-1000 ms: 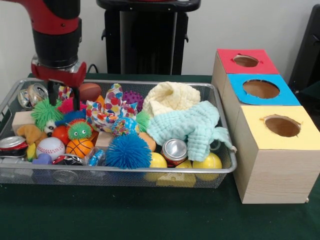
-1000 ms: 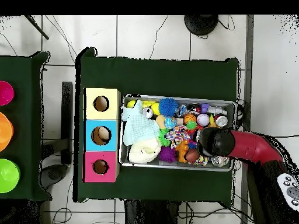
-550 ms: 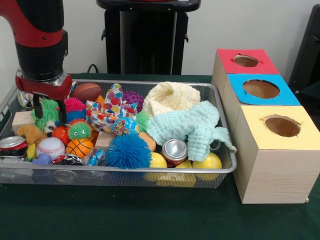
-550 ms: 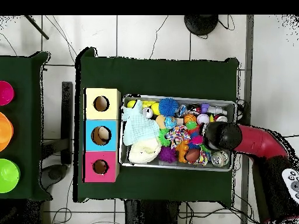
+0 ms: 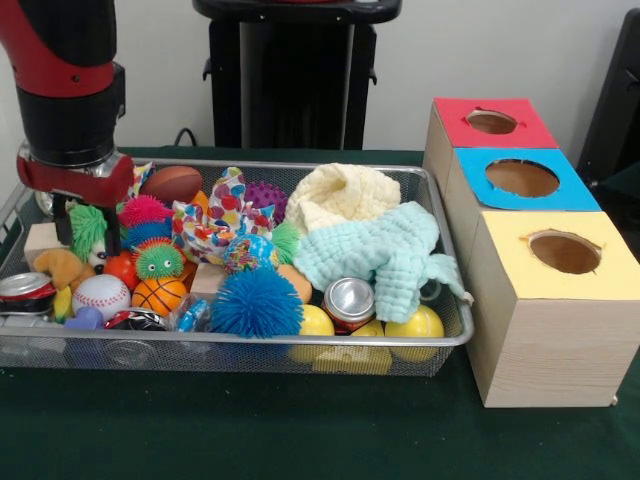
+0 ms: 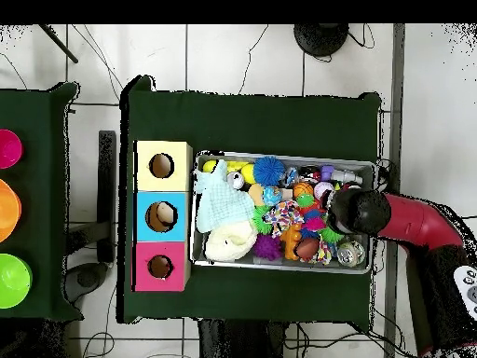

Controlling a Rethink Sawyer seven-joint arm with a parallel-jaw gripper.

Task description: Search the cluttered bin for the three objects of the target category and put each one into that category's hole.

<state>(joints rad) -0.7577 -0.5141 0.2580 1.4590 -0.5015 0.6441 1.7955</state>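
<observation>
The gripper (image 5: 85, 222) hangs low over the end of the wire bin (image 5: 240, 348) farthest from the three boxes, its two dark fingers (image 5: 61, 219) spread either side of a green spiky ball (image 5: 88, 225), which sits between them among the clutter. A pink spiky ball (image 5: 145, 211) lies just beside it, a baseball (image 5: 101, 294) and a small basketball (image 5: 159, 294) nearer the bin's front rim. The red box (image 5: 488, 128), blue box (image 5: 520, 180) and yellow box (image 5: 552, 300) line the worktop's (image 5: 300, 430) other end.
</observation>
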